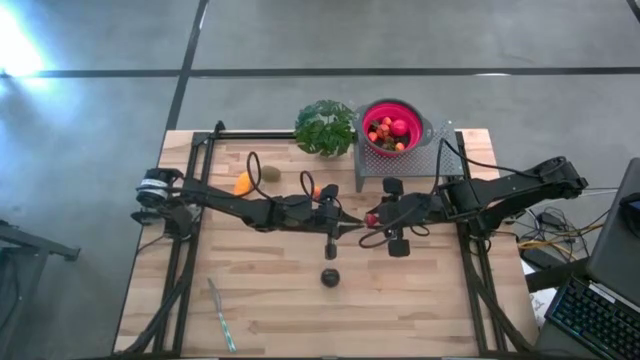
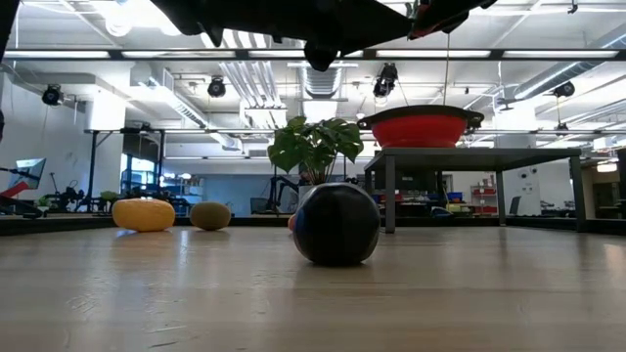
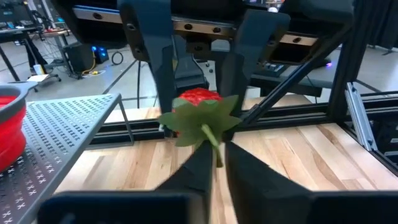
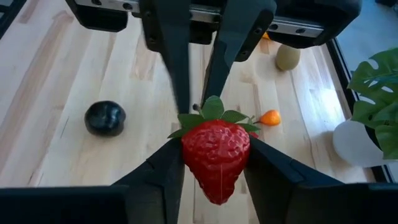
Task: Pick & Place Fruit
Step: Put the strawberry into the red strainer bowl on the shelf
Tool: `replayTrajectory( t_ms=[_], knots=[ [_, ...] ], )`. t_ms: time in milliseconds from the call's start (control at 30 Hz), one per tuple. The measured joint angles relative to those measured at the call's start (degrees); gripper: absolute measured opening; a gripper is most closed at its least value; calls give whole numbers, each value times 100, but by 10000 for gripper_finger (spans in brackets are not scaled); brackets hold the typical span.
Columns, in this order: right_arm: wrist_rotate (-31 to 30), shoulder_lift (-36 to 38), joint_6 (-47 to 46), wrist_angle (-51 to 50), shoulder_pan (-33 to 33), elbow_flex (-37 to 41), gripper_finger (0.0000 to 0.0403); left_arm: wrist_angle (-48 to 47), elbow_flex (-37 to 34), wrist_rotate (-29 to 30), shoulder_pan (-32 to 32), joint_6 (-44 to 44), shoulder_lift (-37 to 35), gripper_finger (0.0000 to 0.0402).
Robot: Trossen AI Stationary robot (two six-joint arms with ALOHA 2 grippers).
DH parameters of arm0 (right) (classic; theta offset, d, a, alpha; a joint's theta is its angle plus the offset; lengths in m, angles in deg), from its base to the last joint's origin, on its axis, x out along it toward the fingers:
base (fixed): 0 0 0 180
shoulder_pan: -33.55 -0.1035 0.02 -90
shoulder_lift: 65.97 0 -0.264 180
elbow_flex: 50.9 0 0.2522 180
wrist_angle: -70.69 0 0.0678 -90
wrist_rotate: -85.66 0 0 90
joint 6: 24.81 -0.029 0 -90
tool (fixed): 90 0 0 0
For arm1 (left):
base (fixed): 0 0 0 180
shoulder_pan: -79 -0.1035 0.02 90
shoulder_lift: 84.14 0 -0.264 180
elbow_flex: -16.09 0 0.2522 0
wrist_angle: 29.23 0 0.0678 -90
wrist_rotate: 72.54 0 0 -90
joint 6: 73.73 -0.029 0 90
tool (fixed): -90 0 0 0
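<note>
Holding one strawberry between two sets of jaws, raised off the wood at mid-table. Clamped on the red body from both sides by the right gripper, fingers pressed into the fruit's flanks, tip pointing down toward that wrist. Pinched close at the green stem by the left gripper, jaws drawn nearly together with only the stalk in the slit, leaf crown spread just past the fingertips. Meeting head-on, the two grippers, left and right, with the berry the only thing between them.

Lying on the table below the jaws and off toward the front edge: a dark round fruit, well apart from both. Resting behind the left jaws, beside that arm: a small orange ball; farther back along the same arm, a kiwi and a yellow-orange piece just beside each other. Standing beyond the right jaws, toward the far edge: a red bowl of fruit on a perforated stand, next to a leafy plant.
</note>
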Motion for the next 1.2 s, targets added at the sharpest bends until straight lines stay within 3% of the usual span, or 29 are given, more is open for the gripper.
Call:
replayTrajectory(
  t_ms=[267,433,700,1033,1200],
  knots=[
    [-15,0,-172,-744,87,-506,143,-103,0,-9,1,34,3,206],
    [-38,0,-103,-1583,620,-1255,140,-95,0,-7,1,38,2,265],
    [12,-4,123,-2285,2329,-2195,142,-76,0,-1,1,203,2,273],
    [1166,-632,655,-2347,4734,-2630,139,-112,0,7,7,304,2,273],
    [1249,-1177,688,-2641,5505,-2758,144,-175,0,11,5,425,2,273]
  ],
)
